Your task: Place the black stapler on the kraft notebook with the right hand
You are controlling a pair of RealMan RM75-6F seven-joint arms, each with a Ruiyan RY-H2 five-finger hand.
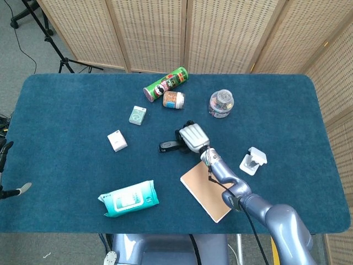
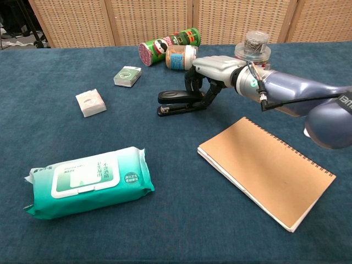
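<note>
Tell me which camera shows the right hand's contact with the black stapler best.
Chest view: the right hand curls its fingers over the black stapler's rear end, side-on. In the head view, the hand covers that end from above.

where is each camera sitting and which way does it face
Head view: high above the near table edge, looking steeply down on the whole blue table; shows the right arm and right hand over the black stapler, plus the left hand at the left edge.
Chest view: low at the near edge, looking obliquely down across the table toward the screens; only the right arm and hand show.
Both share the stapler, kraft notebook and wet wipes pack.
</note>
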